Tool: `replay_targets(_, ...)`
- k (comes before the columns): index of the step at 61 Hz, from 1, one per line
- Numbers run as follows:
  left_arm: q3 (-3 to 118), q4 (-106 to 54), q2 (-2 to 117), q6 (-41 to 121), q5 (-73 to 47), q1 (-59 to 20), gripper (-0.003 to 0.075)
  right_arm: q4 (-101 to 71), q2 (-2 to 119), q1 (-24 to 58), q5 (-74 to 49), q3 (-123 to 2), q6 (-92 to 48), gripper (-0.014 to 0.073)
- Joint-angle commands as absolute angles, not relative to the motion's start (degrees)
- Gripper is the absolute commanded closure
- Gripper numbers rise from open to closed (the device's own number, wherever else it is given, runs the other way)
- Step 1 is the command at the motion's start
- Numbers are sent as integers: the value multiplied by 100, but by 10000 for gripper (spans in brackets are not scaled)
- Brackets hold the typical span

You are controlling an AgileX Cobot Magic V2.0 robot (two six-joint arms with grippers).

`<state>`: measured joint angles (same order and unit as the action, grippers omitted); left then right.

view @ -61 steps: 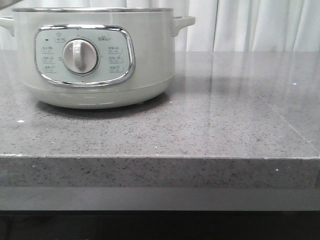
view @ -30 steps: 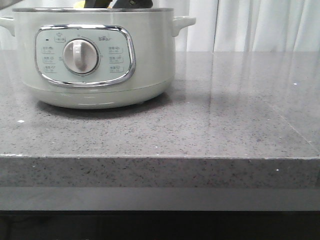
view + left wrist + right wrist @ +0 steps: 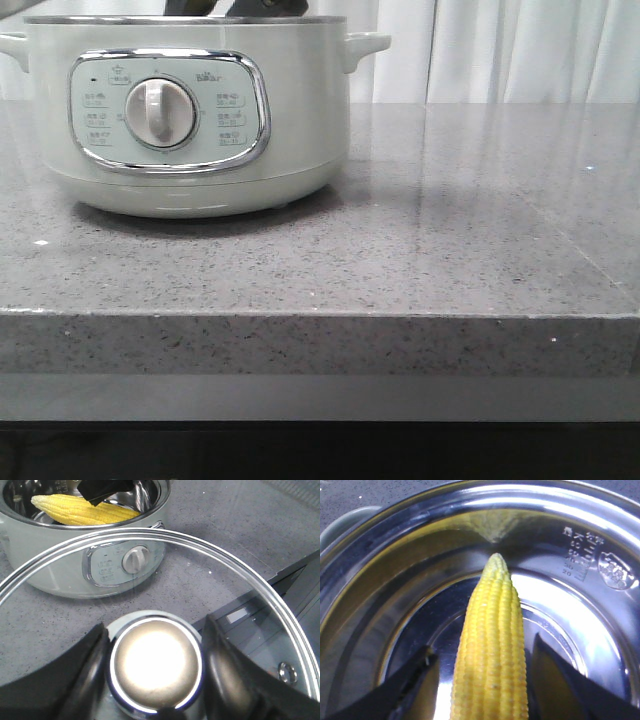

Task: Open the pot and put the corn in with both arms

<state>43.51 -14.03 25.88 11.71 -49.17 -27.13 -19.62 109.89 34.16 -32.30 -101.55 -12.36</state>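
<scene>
Yellow corn (image 3: 492, 650) lies inside the pot (image 3: 190, 110), let go by the right gripper (image 3: 482, 680); its jaws now close again, while the left gripper (image 3: 155, 665) clamps the lid knob (image 3: 156, 662).

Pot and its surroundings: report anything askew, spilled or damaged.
Nothing stands out. The pot sits level on the counter, the corn lies inside between the right gripper fingers, and the left gripper holds the glass lid by its knob, intact.

Pale grey-green pot (image 3: 300, 110); bright yellow corn (image 3: 492, 660); speckled grey countertop (image 3: 400, 260)
</scene>
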Motion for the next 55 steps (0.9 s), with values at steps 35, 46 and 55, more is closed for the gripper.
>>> replay_targets(35,4568,-1604,2600,1142,-4127,-2751,533,-1892,9956,2482,-2807,-10271,-1299,662)
replay_targets(46,4568,-1604,2600,1142,-4127,-2751,533,-1649,9229,1594,-2749,-9598,-1299,662)
replay_targets(55,4568,-1604,2600,1142,-4113,-2751,533,-1561,8496,822,-2468,-8582,-1299,662)
